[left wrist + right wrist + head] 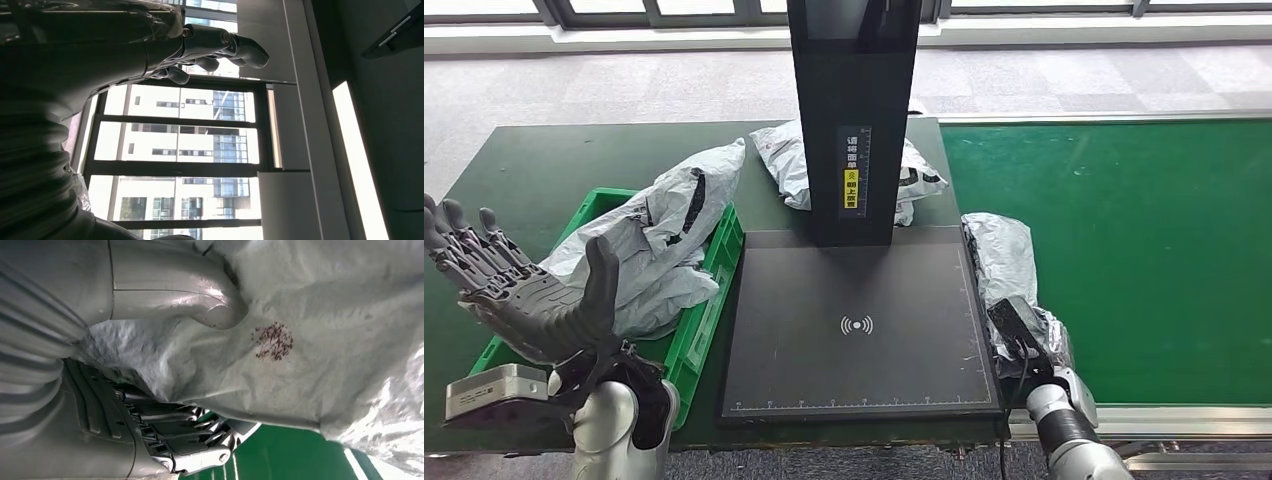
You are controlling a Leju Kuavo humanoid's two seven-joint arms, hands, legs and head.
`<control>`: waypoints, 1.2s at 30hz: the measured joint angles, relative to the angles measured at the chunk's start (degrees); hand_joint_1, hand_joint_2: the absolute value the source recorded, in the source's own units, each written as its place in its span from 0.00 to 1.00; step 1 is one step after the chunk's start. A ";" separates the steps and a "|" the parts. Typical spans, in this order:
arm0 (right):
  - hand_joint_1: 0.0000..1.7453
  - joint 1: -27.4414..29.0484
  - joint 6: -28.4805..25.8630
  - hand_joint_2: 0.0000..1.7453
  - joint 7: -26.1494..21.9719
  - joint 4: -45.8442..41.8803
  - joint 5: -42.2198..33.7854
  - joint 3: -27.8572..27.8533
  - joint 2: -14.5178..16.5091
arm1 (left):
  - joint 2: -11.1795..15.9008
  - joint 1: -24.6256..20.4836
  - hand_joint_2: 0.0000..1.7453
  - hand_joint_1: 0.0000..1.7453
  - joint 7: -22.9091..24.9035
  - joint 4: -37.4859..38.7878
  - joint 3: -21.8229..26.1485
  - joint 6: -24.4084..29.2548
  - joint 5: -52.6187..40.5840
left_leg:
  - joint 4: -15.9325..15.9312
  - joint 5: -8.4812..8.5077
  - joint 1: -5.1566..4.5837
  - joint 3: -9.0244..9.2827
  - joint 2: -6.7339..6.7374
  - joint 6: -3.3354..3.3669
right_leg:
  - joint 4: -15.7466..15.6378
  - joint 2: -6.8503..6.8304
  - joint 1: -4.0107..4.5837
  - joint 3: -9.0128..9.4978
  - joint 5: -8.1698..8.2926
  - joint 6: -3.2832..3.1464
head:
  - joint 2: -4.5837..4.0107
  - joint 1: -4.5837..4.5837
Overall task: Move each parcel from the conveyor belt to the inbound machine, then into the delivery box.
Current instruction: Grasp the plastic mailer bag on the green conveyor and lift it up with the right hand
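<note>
We see the right hand (1022, 335) gripping a grey parcel (1004, 255) at the conveyor belt (1144, 250) edge, just beside the inbound machine (859, 330); thumb above, fingers (190, 440) beneath the bag. The left hand (519, 290) is raised, palm up, fingers spread, holding nothing, beside the green delivery box (714, 290), which holds another parcel (659, 240). A third parcel (789, 160) lies behind the machine's column.

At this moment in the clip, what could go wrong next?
The right hand grips only the near end of the grey parcel, so the limp bag may sag and drag across the scanner plate. The green bin already holds a bulging parcel; another could slide off.
</note>
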 joint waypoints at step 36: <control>1.00 9.18 -25.68 1.00 -26.82 -27.37 -21.22 2.52 7.15 | 0.40 3.09 1.00 0.00 0.01 -2.28 -1.81 3.14 -1.00 | -0.01 -0.04 0.00 -0.10 -0.09 -0.06 | 0.03 -0.03 0.04 -0.09 -0.09 -0.01 | 0.00 -0.01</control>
